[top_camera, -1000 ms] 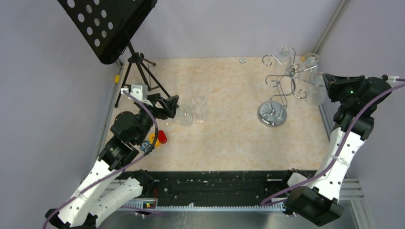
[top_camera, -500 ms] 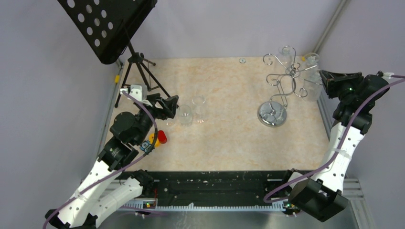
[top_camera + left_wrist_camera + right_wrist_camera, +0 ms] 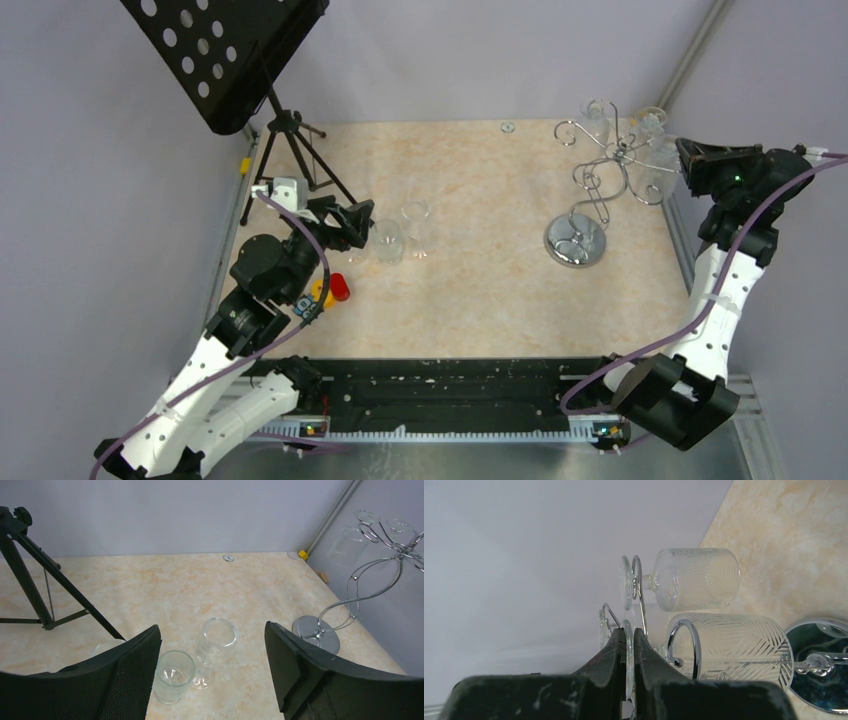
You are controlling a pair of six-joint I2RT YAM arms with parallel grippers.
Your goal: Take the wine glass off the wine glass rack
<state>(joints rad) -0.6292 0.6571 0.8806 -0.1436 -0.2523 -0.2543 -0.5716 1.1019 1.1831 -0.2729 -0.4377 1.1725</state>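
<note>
Wine glass rack (image 3: 575,241) stood far right, its top pulled over toward the right arm compared with a second earlier, base barely shifted. Right gripper (image 3: 630,635) was clenched on the foot of a hanging wine glass (image 3: 734,647) still hooked in its loop, so grasp done, pull-off left. Left gripper (image 3: 364,225) sat released beside two standing glasses (image 3: 172,676), unchanged.

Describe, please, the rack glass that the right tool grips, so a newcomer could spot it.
At the far right of the table stands the chrome wine glass rack, patterned glasses hanging upside down from its curled arms. The wine glass is the one whose round foot the right tool pinches; its neighbour hangs untouched.
</note>
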